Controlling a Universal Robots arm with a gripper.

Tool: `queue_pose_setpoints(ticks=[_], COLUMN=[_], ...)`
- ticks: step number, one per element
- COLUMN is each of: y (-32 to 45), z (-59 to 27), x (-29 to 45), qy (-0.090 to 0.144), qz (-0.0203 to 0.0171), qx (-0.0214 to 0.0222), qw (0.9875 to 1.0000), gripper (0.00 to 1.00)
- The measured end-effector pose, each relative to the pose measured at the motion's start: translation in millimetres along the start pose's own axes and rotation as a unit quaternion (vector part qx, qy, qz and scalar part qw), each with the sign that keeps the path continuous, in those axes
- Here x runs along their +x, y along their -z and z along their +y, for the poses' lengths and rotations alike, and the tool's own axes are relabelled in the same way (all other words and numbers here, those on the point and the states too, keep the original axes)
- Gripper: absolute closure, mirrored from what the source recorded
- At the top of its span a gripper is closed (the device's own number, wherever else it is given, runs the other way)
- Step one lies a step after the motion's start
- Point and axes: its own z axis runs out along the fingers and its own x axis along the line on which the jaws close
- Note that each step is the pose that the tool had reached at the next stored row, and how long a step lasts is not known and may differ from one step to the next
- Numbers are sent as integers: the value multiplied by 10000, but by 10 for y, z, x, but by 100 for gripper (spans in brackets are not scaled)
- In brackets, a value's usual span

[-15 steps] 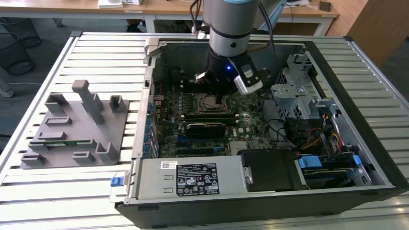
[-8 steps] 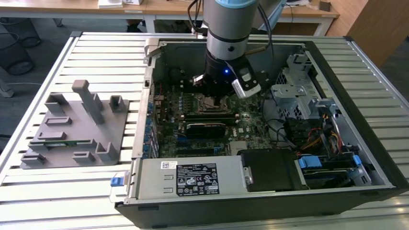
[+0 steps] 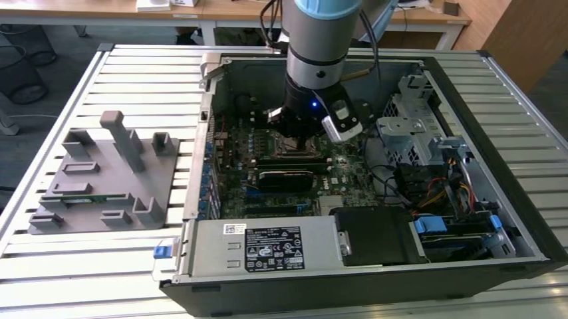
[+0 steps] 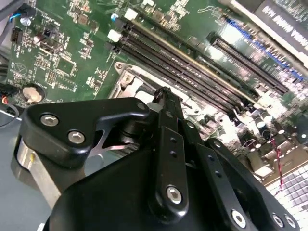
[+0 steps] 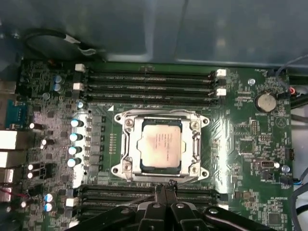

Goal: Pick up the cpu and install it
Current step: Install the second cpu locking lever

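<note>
In the first wrist view the cpu, a silvery-grey square chip, lies flat inside the metal-framed socket on the green motherboard. My gripper hangs just off one edge of the socket, over the memory slots, its black fingers pressed together with nothing between them. In the second wrist view the fingers point down at the socket frame. In the exterior view my gripper is low inside the open computer case, above the middle of the board.
A grey fixture block with a green memory stick sits at the exterior view's left on the slatted table. Inside the case are the power supply, a drive cage and cables. A coin battery lies near the socket.
</note>
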Motion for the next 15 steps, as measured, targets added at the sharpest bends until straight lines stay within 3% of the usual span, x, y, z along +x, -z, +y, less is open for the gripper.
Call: queue_pose_setpoints(ticks=[7,15], y=[-30,-107], z=[-8,-18], x=[131,134], qy=[0,0], qz=[0,4], qx=[-1,-2], qw=[10000,10000], gripper=[89,89])
